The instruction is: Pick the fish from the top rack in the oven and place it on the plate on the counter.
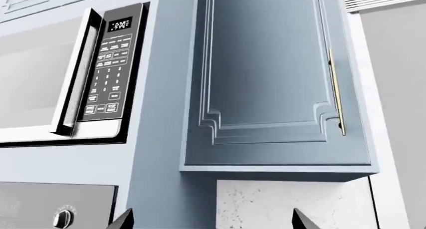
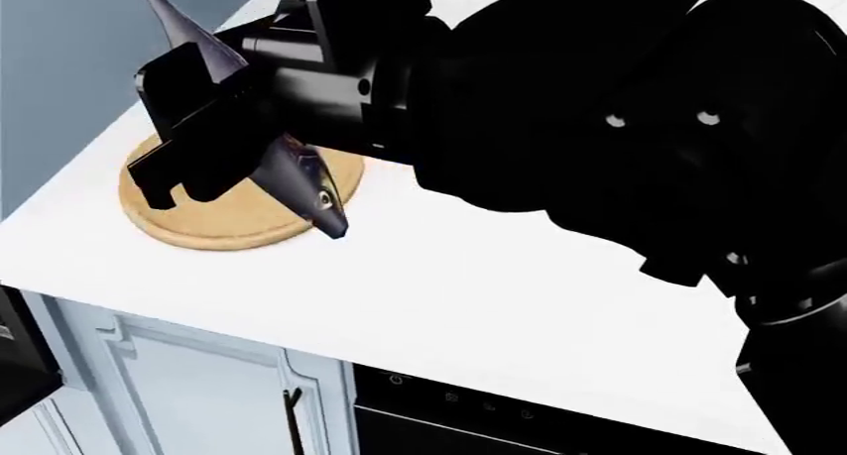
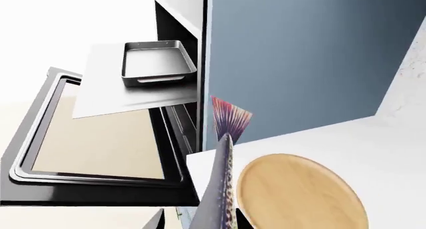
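My right gripper [image 2: 245, 153] is shut on the fish [image 2: 307, 177] and holds it steeply tilted over the round wooden plate [image 2: 198, 222] on the white counter [image 2: 463, 296]; its head is down near the plate's near rim and its tail is up. In the right wrist view the fish [image 3: 223, 179] runs up between the fingers of the gripper [image 3: 199, 223], beside the plate [image 3: 300, 194]. The oven [image 3: 100, 144] stands open, its top rack [image 3: 113, 97] pulled out. My left gripper [image 1: 213, 221] is open and empty and faces the upper cabinets.
A grey baking tray [image 3: 156, 62] sits on the rack. A blue side panel [image 3: 300, 54] stands between oven and counter. A microwave [image 1: 100, 74], a blue wall cabinet [image 1: 273, 79] and a stove knob [image 1: 62, 218] face the left wrist. Cabinet doors [image 2: 198, 396] lie below the counter.
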Robot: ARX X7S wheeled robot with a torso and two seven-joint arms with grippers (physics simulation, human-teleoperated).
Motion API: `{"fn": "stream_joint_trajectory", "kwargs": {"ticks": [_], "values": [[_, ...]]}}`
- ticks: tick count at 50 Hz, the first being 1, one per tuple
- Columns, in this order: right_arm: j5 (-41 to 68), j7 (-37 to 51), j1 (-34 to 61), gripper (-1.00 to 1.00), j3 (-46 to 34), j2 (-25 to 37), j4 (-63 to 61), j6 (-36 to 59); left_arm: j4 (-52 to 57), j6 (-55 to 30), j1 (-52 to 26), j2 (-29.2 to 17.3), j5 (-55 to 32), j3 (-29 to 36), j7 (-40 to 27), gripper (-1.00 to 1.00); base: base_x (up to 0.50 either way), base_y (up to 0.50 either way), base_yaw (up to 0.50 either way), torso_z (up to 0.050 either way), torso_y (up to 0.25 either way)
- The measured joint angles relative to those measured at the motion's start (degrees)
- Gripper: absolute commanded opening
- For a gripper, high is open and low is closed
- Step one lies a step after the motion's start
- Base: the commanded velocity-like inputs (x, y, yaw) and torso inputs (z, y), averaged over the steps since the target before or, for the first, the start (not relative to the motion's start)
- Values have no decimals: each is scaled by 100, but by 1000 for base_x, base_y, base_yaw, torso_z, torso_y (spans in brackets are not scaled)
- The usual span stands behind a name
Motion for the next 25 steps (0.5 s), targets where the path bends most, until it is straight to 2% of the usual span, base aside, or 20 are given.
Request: {"fn": "stream_joint_trajectory", "kwargs": {"ticks": [8, 25], "values": [[-36, -14, -11, -100, -12, 24, -38, -24, 6, 18, 2, 4, 14, 28, -4, 100, 504, -153, 0, 0, 2], [-132, -61, -9, -100, -41, 51, -103, -75, -9, 19, -70, 16, 4, 87, -15, 100, 484, 125, 0, 0, 1]]}}
